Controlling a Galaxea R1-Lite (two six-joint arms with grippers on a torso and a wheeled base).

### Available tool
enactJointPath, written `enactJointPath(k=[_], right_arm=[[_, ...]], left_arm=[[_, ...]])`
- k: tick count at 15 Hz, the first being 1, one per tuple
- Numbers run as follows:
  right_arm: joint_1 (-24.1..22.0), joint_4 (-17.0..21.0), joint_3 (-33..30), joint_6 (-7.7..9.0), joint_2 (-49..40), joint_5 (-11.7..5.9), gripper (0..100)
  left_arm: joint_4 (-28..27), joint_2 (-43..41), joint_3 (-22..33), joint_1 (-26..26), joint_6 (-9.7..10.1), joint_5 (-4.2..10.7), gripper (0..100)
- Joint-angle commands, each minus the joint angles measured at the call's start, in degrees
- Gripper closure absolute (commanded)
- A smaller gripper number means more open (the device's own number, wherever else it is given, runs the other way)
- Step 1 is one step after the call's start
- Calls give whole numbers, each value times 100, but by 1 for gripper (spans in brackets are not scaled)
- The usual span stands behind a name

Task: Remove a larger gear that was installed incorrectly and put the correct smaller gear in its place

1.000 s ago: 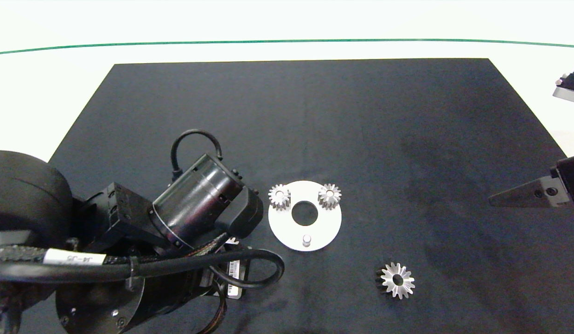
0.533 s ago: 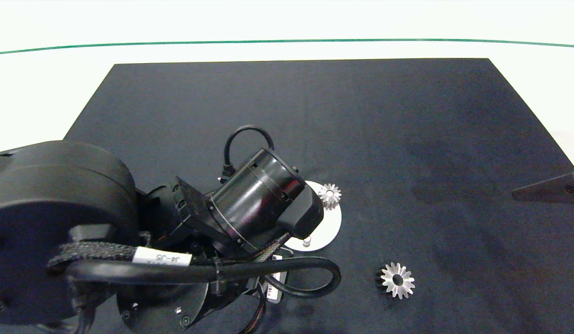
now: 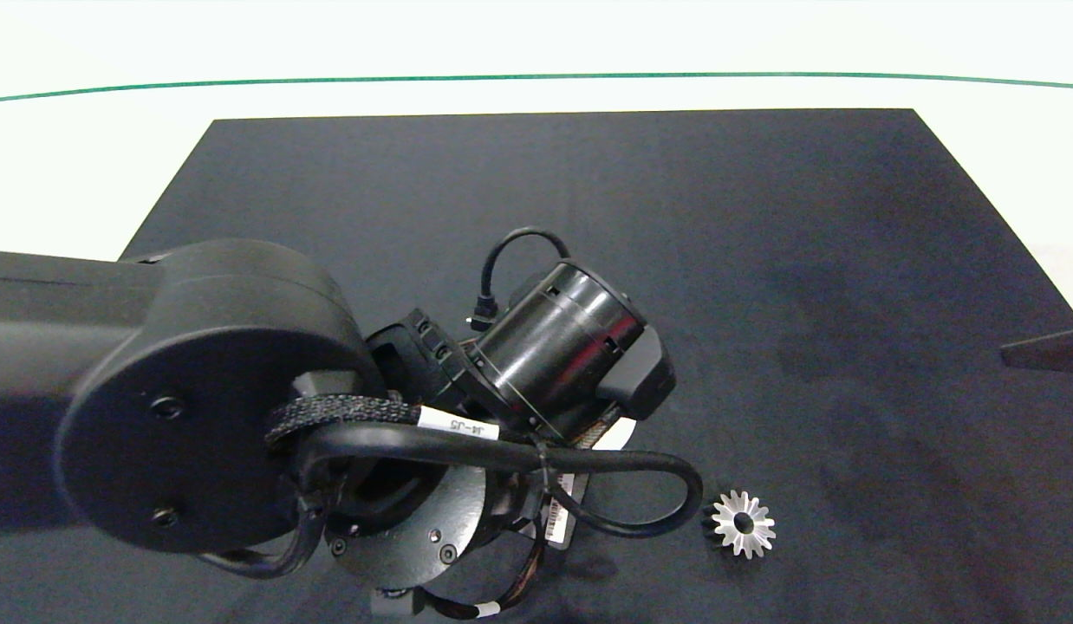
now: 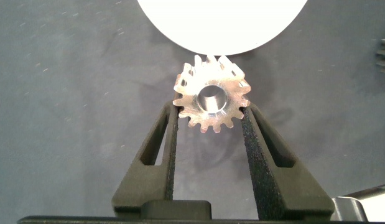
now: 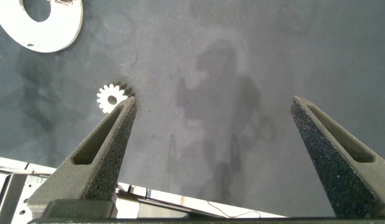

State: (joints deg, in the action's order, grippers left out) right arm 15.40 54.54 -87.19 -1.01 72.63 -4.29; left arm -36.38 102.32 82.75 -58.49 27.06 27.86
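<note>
The left gripper (image 4: 210, 115) holds the smaller gear (image 4: 211, 102) pinched between its two jaws, one jaw pressed against each side of the toothed rim, the round centre hole facing the wrist camera. The gear hangs above the dark mat (image 3: 762, 260) that covers the surface, just beside the rim of the white round plate (image 4: 223, 25). In the head view the left arm (image 3: 242, 407) reaches in from the left and covers the middle of the mat, hiding almost all of the plate and the gripper beneath it; only a sliver of white shows under the wrist. The larger gear (image 3: 743, 523) lies flat on the mat to the right of the arm, near the front edge and apart from the plate; it also shows in the right wrist view (image 5: 111, 98). The right gripper (image 5: 220, 134) hangs over the right side of the mat, its jaws spread wide and holding nothing; only a tip shows at the head view's right edge (image 3: 1052, 351).
</note>
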Motion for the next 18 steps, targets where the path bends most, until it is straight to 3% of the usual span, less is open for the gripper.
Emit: enactJointPath(k=[1, 7, 18], right_arm=[[-2, 30, 0, 5, -118, -2, 0], [-2, 30, 9, 5, -135, -2, 0], [-2, 30, 9, 22, -135, -2, 0]], left_arm=[[-142, 307, 356, -31, -87, 18, 100], [-212, 711, 954, -84, -87, 18, 100], [-203, 1001, 1173, -75, -96, 18, 100]])
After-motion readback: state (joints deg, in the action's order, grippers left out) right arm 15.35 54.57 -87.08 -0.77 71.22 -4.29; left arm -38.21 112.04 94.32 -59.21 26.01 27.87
